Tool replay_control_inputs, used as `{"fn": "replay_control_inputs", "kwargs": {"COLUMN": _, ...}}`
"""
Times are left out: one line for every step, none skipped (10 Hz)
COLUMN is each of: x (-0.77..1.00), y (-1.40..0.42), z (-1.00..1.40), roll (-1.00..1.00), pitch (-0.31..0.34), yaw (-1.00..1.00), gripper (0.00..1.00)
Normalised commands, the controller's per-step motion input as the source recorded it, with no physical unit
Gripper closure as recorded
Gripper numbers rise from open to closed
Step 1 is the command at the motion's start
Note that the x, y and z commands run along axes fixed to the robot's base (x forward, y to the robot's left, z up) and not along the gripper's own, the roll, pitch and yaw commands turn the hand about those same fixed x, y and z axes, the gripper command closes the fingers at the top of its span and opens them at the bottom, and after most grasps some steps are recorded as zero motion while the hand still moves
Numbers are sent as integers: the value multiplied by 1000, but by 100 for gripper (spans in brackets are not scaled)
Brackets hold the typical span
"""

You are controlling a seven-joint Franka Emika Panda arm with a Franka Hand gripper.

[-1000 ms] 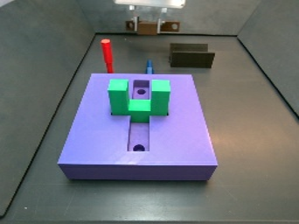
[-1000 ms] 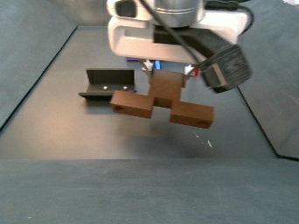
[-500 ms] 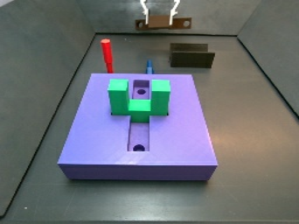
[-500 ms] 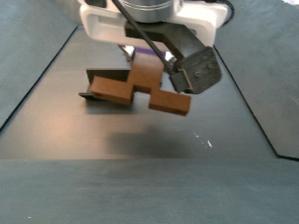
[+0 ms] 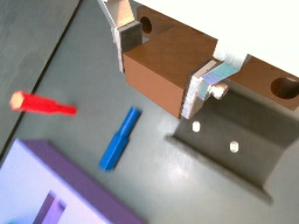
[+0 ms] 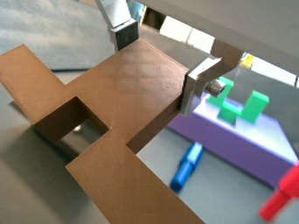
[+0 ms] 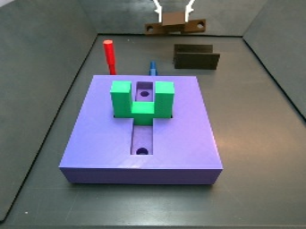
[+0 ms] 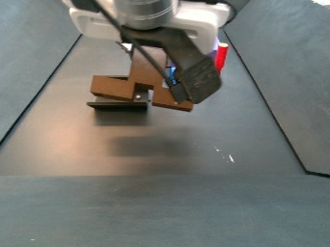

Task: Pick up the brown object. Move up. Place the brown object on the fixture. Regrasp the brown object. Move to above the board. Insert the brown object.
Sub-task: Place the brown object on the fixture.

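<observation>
My gripper (image 7: 174, 12) is shut on the brown object (image 7: 171, 27), a tan-brown stepped bar with a round hole near each end. It hangs in the air at the far end of the floor, above and behind the fixture (image 7: 198, 58). In a side view the brown object (image 8: 120, 91) (image 8: 154, 75) overlaps the fixture (image 8: 116, 104) under my gripper; I cannot tell whether they touch. In both wrist views the silver fingers (image 5: 126, 37) (image 6: 201, 80) clamp the brown object (image 5: 176, 52) (image 6: 105, 114) on two sides. The purple board (image 7: 156, 134) lies near the front.
A green U-shaped block (image 7: 143, 98) sits on the board. A red peg (image 7: 109, 55) stands behind the board's far left corner, and a blue peg (image 7: 152, 66) lies beside it. Both pegs show in a wrist view: red peg (image 5: 45, 105), blue peg (image 5: 118, 138). Dark walls enclose the floor.
My gripper has carried the brown object away from the nearer camera toward the fixture; the object now overlaps the fixture in that side view. The grip has stayed shut.
</observation>
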Motion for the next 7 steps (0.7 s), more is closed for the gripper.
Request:
{"fn": "replay_control_inputs", "kwargs": {"x": 443, "y": -223, "z": 0, "roll": -577, "pitch": 180, "yaw": 0, "gripper": 100}}
{"fn": "replay_control_inputs", "kwargs": {"x": 386, "y": -180, "z": 0, "roll": -620, "pitch": 109, "yaw": 0, "gripper": 100}}
{"fn": "replay_control_inputs", "kwargs": {"x": 426, "y": -189, "z": 0, "roll": -634, "pitch": 134, "yaw": 0, "gripper": 100}}
{"fn": "replay_control_inputs", "kwargs": {"x": 371, "y": -169, "z": 0, "roll": -634, "pitch": 103, "yaw": 0, "gripper": 100}}
{"fn": "replay_control_inputs", "kwargs": {"x": 429, "y": -169, "z": 0, "roll": -589, "pitch": 114, "yaw": -3, "gripper": 100}}
{"fn": "replay_control_inputs", "kwargs": {"x": 371, "y": -37, "z": 0, "roll": -654, "pitch": 23, "yaw": -69, "gripper": 100}}
{"fn": "replay_control_inputs", "kwargs": {"x": 340, "y": 0, "z": -123, "roll": -483, "pitch": 0, "yaw": -109, "gripper": 100}}
